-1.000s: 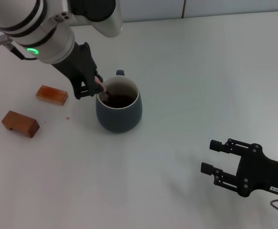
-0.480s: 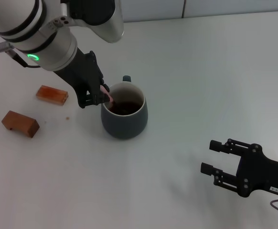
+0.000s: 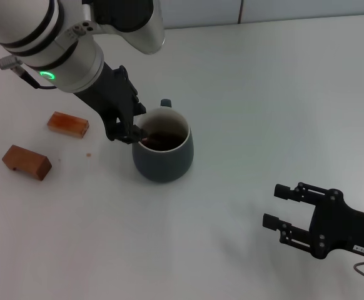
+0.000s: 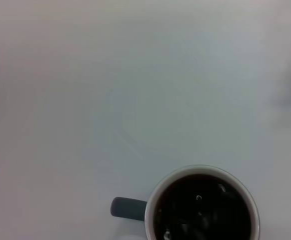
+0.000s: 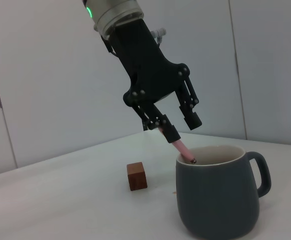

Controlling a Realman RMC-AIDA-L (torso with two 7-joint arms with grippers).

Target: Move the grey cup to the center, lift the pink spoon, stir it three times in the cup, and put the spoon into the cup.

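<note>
A: Left gripper (image 3: 132, 132) is hovering right at the cup (image 3: 162, 154) rim, spoon (image 5: 181, 148) slanting down from between its jaws into the dark liquid.

B: Biggest risk from here, I reckon, is the cup getting shoved. The spoon's neck is leaning on the inner rim, so a wide stir could drag or tip the mug and slop liquid onto the table (image 3: 263, 94).

A: And the jaws are opening, no longer pinching the pink handle.

B: Jaws themselves?

A: From the right wrist view, they're looking narrow, one finger (image 5: 169, 131) pressing on the handle end, the other standing slightly off. So opening to let go of the spoon, nothing else touching them.

B: The cup is sitting just below and beyond the jaws, handle pointing away from the robot. Two blocks (image 3: 67, 124) are lying well to the left of the jaws.

A: Right gripper (image 3: 281, 210) is idling well apart, low over the table, jaws spread wide, holding nothing.
</note>
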